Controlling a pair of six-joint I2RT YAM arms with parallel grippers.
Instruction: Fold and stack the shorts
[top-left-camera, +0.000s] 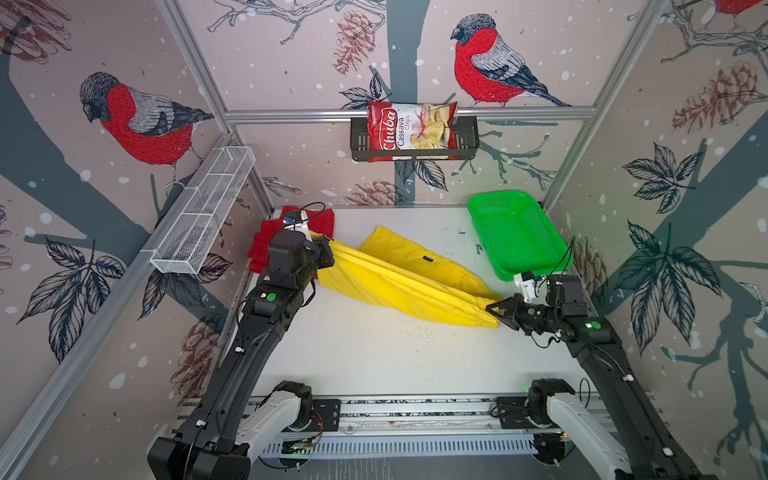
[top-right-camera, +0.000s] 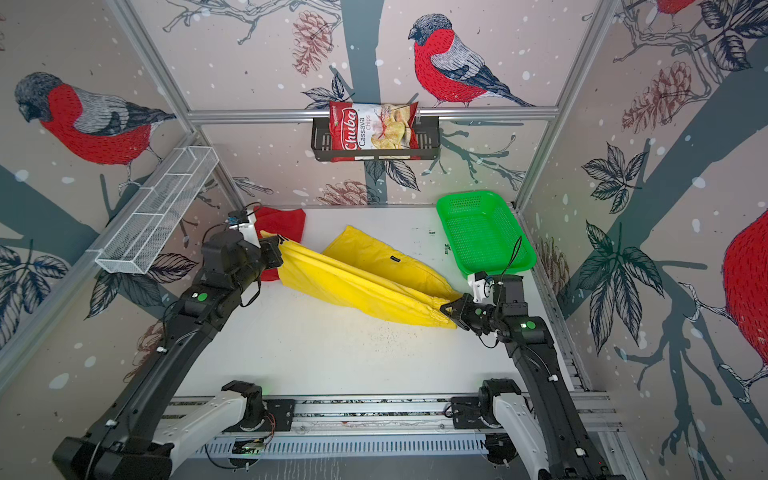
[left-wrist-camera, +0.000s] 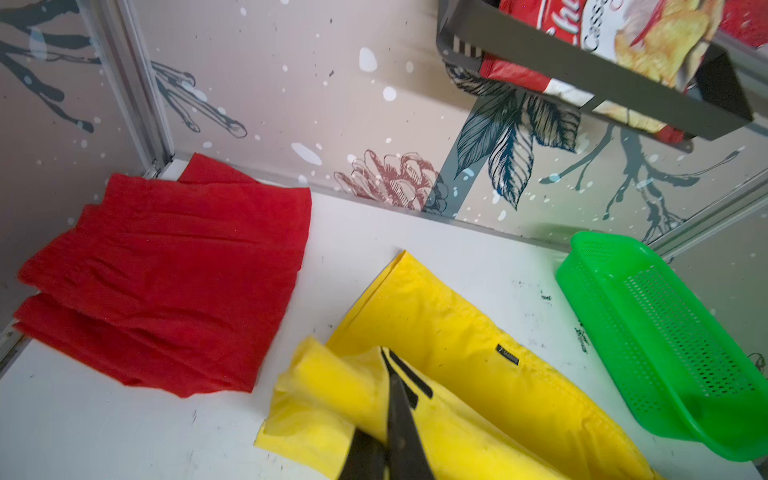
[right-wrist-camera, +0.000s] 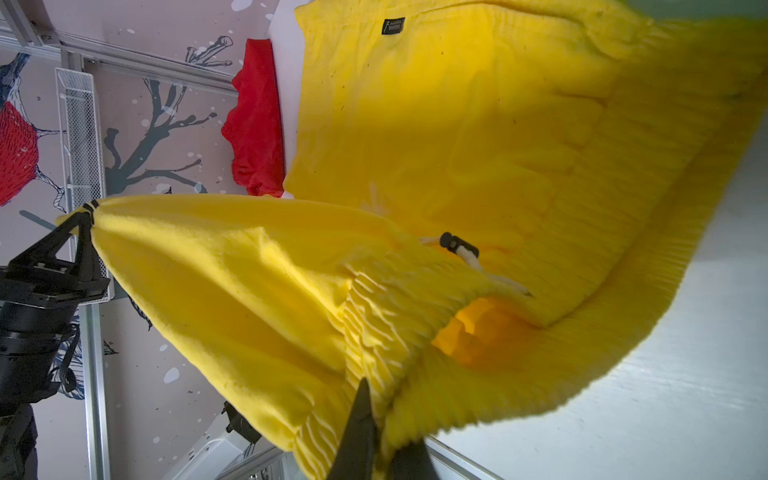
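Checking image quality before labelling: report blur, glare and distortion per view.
Both top views: sharp, wide lens splays frame posts; green basket tints the table. Left wrist view: crisp, red shorts evenly lit. Right wrist view: yellow shorts blurred near the lens.

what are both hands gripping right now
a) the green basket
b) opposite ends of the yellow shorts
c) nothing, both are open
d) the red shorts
B: the left hand is pinched shut on a leg end of the yellow shorts and the right hand on their waistband end, while the red shorts lie apart in the back left corner.
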